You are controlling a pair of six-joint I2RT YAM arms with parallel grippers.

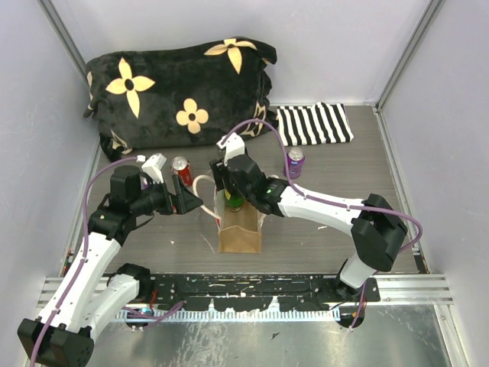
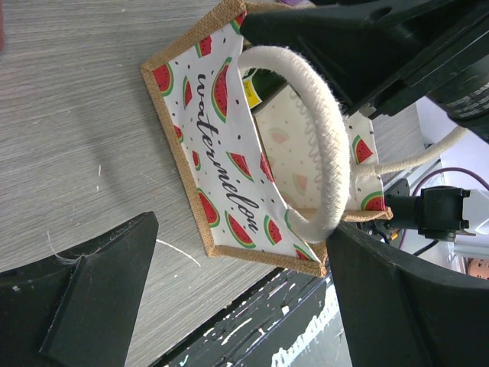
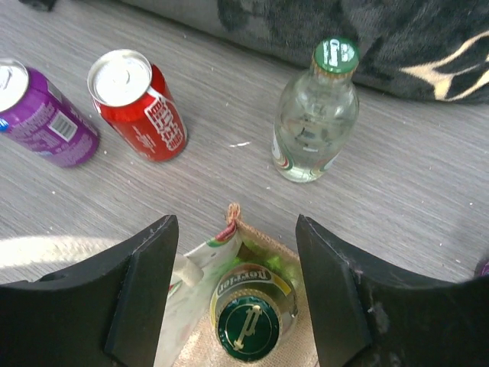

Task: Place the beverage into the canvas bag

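Observation:
The canvas bag (image 1: 240,231), tan with a white watermelon-print panel (image 2: 221,153), stands mid-table. A green glass bottle (image 3: 248,325) with a green cap stands upright inside it; its cap shows in my right wrist view. My right gripper (image 3: 235,229) hovers over the bag (image 3: 199,267), open, with a finger either side of the bottle's cap and not touching it. My left gripper (image 2: 243,225) is open at the bag's left side. One cream loop handle (image 2: 325,138) rests against its right finger.
A red can (image 1: 181,170) stands left of the bag. A purple can (image 1: 295,162) stands to its right. A clear green-capped bottle (image 3: 317,115) stands near the black flowered pillow (image 1: 179,88). A striped cloth (image 1: 313,124) lies at the back right.

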